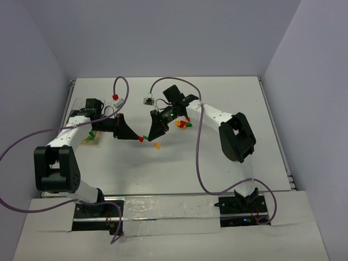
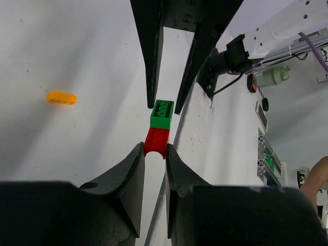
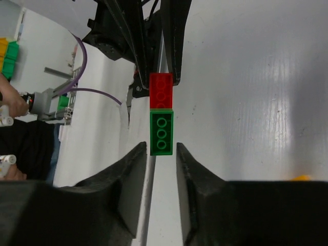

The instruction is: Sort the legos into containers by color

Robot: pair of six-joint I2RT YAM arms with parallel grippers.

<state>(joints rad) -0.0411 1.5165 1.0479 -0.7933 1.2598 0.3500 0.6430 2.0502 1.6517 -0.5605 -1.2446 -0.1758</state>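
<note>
A red lego (image 2: 156, 138) joined end to end with a green lego (image 2: 162, 114) hangs above the table. My left gripper (image 2: 155, 148) is shut on the red lego. My right gripper (image 3: 161, 148) faces it from the other side. Its jaws straddle the free end of the green lego (image 3: 161, 132) with a thin gap on each side, so it is open. The red lego (image 3: 161, 91) lies beyond. From above, the pair (image 1: 143, 138) sits between both grippers at mid-table. The containers (image 1: 90, 139) lie at the left, partly hidden by the left arm.
A loose orange lego (image 1: 156, 145) lies on the table just right of the grippers, also in the left wrist view (image 2: 61, 97). A heap of red, green and orange legos (image 1: 184, 124) lies under the right arm. Purple cables loop over both arms.
</note>
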